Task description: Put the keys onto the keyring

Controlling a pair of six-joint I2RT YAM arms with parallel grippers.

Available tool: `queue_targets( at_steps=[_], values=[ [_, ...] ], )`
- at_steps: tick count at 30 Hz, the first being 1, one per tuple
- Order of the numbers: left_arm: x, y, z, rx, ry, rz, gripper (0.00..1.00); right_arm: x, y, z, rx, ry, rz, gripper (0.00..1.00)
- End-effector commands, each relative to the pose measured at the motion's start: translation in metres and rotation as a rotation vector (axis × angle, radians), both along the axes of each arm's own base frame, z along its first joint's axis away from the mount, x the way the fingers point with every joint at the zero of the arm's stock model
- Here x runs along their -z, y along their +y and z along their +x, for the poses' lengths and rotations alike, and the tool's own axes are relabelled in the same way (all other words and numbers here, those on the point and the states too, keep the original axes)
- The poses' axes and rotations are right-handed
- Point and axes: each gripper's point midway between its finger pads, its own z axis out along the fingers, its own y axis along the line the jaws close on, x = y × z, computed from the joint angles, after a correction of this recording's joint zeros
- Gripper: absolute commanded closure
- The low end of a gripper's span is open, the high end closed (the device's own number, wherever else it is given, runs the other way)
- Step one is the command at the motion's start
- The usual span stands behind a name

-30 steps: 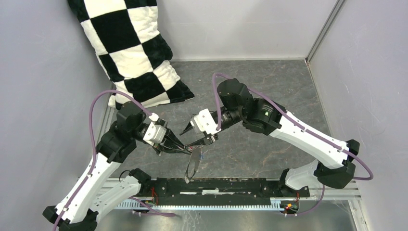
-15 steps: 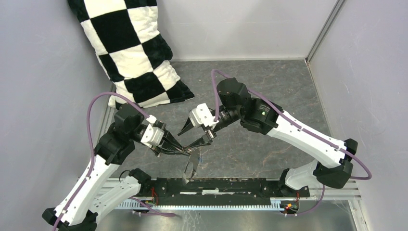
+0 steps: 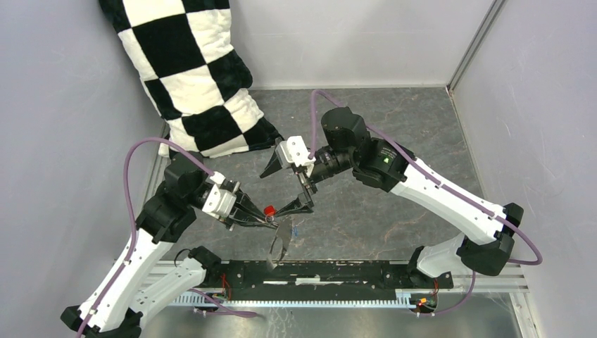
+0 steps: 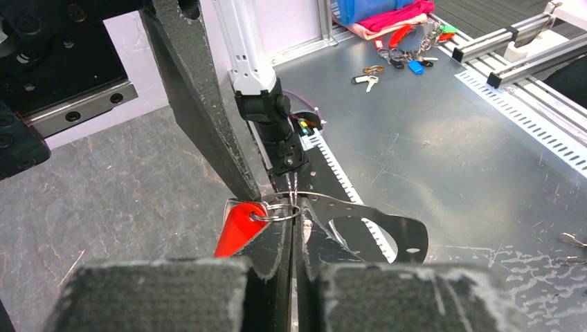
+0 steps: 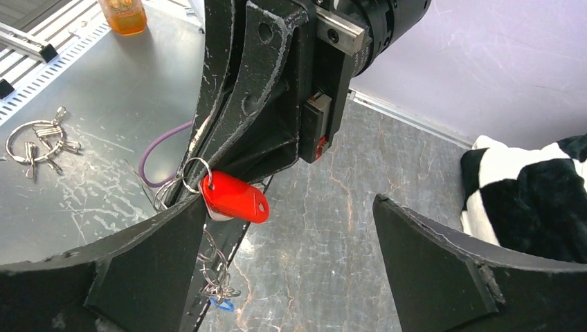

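My left gripper (image 3: 270, 221) (image 4: 294, 232) is shut on the keyring (image 3: 279, 243) (image 4: 387, 225), a thin grey band loop that hangs down from its tips. The red key (image 3: 269, 210) (image 4: 237, 228) (image 5: 235, 197) hangs by a small wire ring at those fingertips. The blue key (image 3: 293, 230) (image 5: 220, 303) dangles lower on a chain of small rings. My right gripper (image 3: 287, 188) (image 5: 291, 256) is open wide, one finger (image 5: 138, 263) close beside the red key and nothing between the jaws.
A black-and-white checkered pillow (image 3: 190, 70) leans in the back left corner. A black rail (image 3: 317, 271) runs along the table's near edge. On the metal plate beyond lie spare keys (image 4: 405, 52), a ring bunch (image 5: 34, 145) and an orange bottle (image 5: 124, 14).
My right gripper has opened wide and is still close to the left gripper's tips. The red key, hidden before, now shows at the left fingertips. The left arm has barely moved.
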Motion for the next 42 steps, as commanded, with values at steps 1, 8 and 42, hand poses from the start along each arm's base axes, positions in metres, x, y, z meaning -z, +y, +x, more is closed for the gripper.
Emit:
queue_targets(
  at_steps=[1,8,42],
  values=[
    [-0.018,0.001,-0.004,0.028,-0.113,-0.067,0.98,-0.017,-0.003,0.007,0.06,-0.006,0.031,0.02],
    [-0.018,0.001,-0.004,0.025,-0.11,-0.066,0.98,-0.049,-0.011,0.033,0.217,-0.085,0.119,0.02],
    [-0.024,-0.012,0.047,-0.271,-0.009,-0.094,0.98,-0.021,-0.042,0.0,0.367,-0.004,-0.041,0.37]
  ],
)
